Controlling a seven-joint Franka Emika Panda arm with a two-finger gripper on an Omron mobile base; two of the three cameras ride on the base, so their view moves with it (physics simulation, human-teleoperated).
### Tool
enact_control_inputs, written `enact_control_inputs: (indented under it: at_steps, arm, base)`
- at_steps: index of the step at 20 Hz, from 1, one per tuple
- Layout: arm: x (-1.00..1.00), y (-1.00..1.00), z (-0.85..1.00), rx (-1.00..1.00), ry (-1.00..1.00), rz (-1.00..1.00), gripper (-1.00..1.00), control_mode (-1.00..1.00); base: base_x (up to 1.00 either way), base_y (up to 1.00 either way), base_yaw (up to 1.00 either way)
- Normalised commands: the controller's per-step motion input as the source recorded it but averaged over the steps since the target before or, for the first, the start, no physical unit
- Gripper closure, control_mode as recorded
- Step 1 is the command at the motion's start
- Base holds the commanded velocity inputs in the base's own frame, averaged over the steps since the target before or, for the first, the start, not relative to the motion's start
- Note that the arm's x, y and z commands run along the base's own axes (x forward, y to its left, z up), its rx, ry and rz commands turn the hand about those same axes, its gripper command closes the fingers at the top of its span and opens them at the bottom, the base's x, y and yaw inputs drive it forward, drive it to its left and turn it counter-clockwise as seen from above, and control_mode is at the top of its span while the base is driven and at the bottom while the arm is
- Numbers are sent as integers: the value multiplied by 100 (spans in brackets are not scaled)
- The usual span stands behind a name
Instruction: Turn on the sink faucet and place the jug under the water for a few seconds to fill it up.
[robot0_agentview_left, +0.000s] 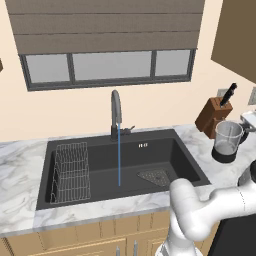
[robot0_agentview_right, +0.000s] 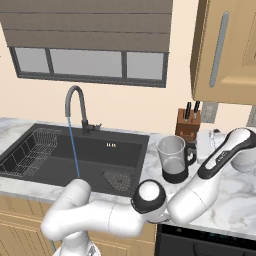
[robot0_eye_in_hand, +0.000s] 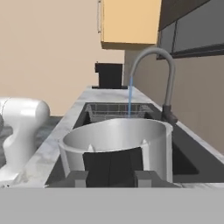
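Standing on the counter (robot0_agentview_left: 30, 155) to the right of the sink (robot0_agentview_left: 165, 150), the jug (robot0_agentview_left: 228, 141) was upright, its black handle turned toward the arm's side and the knife block (robot0_agentview_left: 214, 116) just behind it. Water (robot0_agentview_left: 119, 160) ran from the faucet (robot0_agentview_left: 116, 112) in a thin straight stream down into the basin, so the tap was already on and the jug was not yet under it.

From the hand view the gripper (robot0_eye_in_hand: 112, 177) sat close behind the jug (robot0_eye_in_hand: 116, 146), level with its upper wall, looking over the rim toward the stream (robot0_eye_in_hand: 130, 98). The two fingers (robot0_eye_in_hand: 76, 178) stood apart with the handle's dark strip between them. Whether they were pressing on it I could not tell.

Glass like this would be stiff, smooth and breakable, and light while empty. The round wall offered a slippery hold, so the handle looked the safer place to grip, squarely and near its middle. Once filled it would likely weigh much more and pull downward on the side away from the handle, so a firm hold and a level carry seemed needed. The sink's edge was the obvious thing to knock it against.
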Motion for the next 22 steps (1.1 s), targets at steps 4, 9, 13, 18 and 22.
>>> enact_control_inputs:
  at_steps: [4,9,13,18,22]
  arm:
    - [-3,0,27,0,-2,-10,100,-100]
    - [-18,11,56,1,0,-9,100,-100]
    - [-32,31,51,4,4,-6,100,-100]
    - [-32,48,14,5,2,-3,100,-100]
    - [-22,46,11,8,0,-5,100,-100]
  base:
    - [0,0,0]
    - [0,0,0]
    - [0,0,0]
    - [0,0,0]
    - [0,0,0]
